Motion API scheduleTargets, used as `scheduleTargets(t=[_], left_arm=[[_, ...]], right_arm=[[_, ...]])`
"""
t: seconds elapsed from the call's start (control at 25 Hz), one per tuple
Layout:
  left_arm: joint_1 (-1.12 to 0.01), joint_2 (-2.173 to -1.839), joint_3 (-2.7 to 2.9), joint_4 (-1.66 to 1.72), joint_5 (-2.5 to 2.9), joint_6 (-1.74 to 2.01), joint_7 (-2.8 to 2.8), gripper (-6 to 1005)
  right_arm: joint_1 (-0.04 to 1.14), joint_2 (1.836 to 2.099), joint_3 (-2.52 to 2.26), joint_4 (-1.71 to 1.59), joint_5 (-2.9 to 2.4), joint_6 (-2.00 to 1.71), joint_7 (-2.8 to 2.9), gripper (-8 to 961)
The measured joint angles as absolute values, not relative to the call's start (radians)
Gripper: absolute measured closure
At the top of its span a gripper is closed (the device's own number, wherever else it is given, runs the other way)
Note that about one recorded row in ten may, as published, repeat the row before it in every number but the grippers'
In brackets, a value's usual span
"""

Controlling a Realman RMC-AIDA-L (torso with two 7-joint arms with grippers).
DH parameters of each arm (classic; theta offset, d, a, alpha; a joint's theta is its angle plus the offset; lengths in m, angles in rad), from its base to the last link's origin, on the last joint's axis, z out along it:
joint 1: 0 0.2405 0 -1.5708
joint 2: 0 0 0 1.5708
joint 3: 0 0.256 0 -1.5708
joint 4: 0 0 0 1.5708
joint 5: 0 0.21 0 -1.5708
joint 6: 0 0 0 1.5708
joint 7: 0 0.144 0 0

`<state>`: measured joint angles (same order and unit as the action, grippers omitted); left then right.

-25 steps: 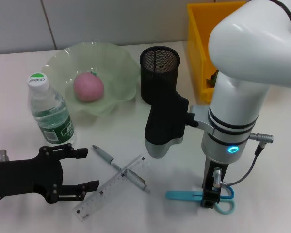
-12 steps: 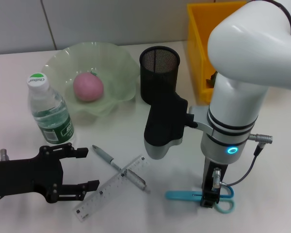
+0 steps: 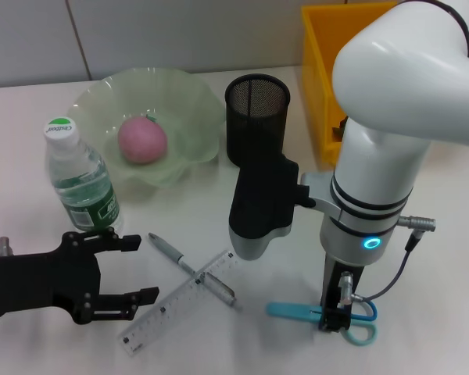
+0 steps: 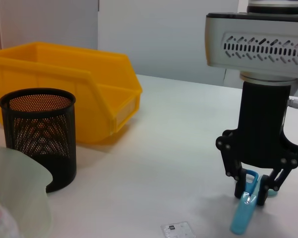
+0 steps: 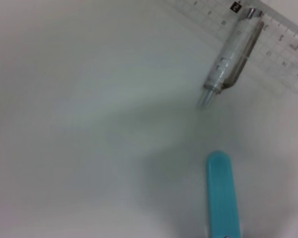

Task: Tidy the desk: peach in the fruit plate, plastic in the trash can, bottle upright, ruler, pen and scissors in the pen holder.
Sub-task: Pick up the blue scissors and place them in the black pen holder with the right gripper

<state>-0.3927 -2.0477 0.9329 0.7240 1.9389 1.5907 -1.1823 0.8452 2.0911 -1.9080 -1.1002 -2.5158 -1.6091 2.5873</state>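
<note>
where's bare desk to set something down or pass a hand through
Bare desk lies between the bottle and the pen holder, in front of the fruit plate. The front is crowded: left gripper open beside the ruler with the pen crossing it, right gripper down on the scissors.

Peach [image 3: 142, 140] in plate [image 3: 189, 94]; pen [image 3: 191, 269] across ruler [image 3: 178, 301].

The white tabletop [image 3: 195, 211] carries a green fruit plate [image 3: 191, 101], an upright water bottle [image 3: 82, 183], a black mesh pen holder [image 3: 254, 109], a yellow bin [image 3: 320, 78], a pen [image 3: 172, 254] lying across a clear ruler [image 3: 160, 316], and blue scissors [image 3: 293, 314].
</note>
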Motion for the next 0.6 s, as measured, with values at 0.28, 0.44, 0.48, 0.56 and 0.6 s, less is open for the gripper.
scheduleTargets(t=[0.28,0.44,0.48,0.56,0.6], left_arm=[[-0.393,-2.048,0.929,0.724,1.939,1.59,-1.182,162],[-0.396,-2.048,0.927,0.724,1.939,1.588,-1.182,162],[-0.396,-2.048,0.927,0.724,1.939,1.588,-1.182,162],[-0.398,-2.048,0.925,0.725,1.935,1.588,-1.182,162],[-0.4,-2.048,0.922,0.725,1.933,1.588,-1.182,162]], right_arm=[[0.844,2.091,-1.891,-1.101,-2.511,-1.608,2.571,711],[0.845,2.088,-1.833,-1.095,-2.511,-1.594,2.562,716],[0.845,2.088,-1.833,-1.095,-2.511,-1.594,2.562,716],[0.846,2.088,-1.794,-1.093,-2.509,-1.588,2.548,716],[0.845,2.088,-1.769,-1.092,-2.505,-1.586,2.537,716]])
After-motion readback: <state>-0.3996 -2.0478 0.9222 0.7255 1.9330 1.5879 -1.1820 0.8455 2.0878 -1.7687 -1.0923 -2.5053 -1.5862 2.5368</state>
